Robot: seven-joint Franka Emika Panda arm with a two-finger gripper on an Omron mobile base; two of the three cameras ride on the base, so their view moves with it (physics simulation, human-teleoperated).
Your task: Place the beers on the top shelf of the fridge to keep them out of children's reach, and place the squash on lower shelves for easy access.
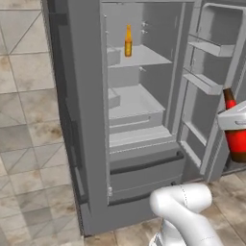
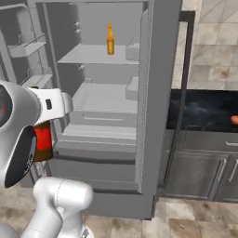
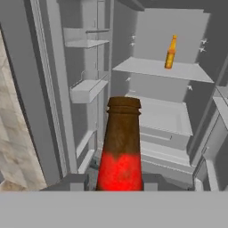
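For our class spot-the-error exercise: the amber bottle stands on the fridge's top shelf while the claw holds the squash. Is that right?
No. The claw holds the brown beer bottle, as the hand view shows. The amber bottle does stand on the top shelf.

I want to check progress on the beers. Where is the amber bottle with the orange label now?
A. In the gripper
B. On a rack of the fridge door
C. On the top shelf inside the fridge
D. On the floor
C: the amber bottle stands upright on the top shelf of the open fridge, while the gripper holds the brown bottle.
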